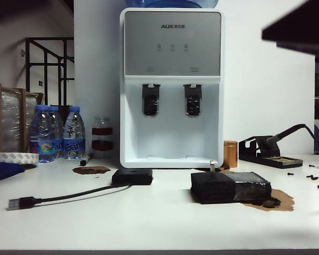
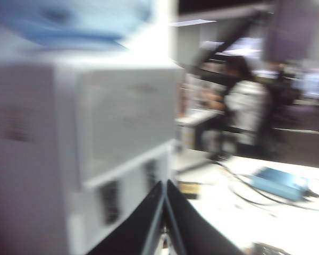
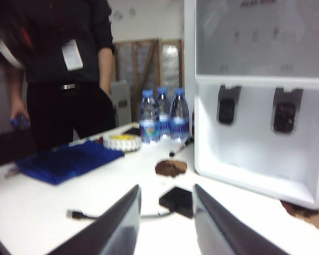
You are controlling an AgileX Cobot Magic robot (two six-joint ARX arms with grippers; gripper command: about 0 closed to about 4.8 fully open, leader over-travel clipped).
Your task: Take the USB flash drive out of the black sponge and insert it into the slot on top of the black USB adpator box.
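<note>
Nothing is done yet — the USB flash drive (image 1: 211, 166) stands upright in the black sponge (image 1: 212, 187), well apart from the black USB adpator box (image 1: 132, 176). Both arms are off the table: the left gripper (image 2: 165, 223) has its fingers pressed together on nothing, the right gripper (image 3: 166, 223) has its 2 fingers apart and empty — pulling and inserting both remain.

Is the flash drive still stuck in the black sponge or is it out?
In: the USB flash drive stands upright from the top of the black sponge, untouched.
</note>
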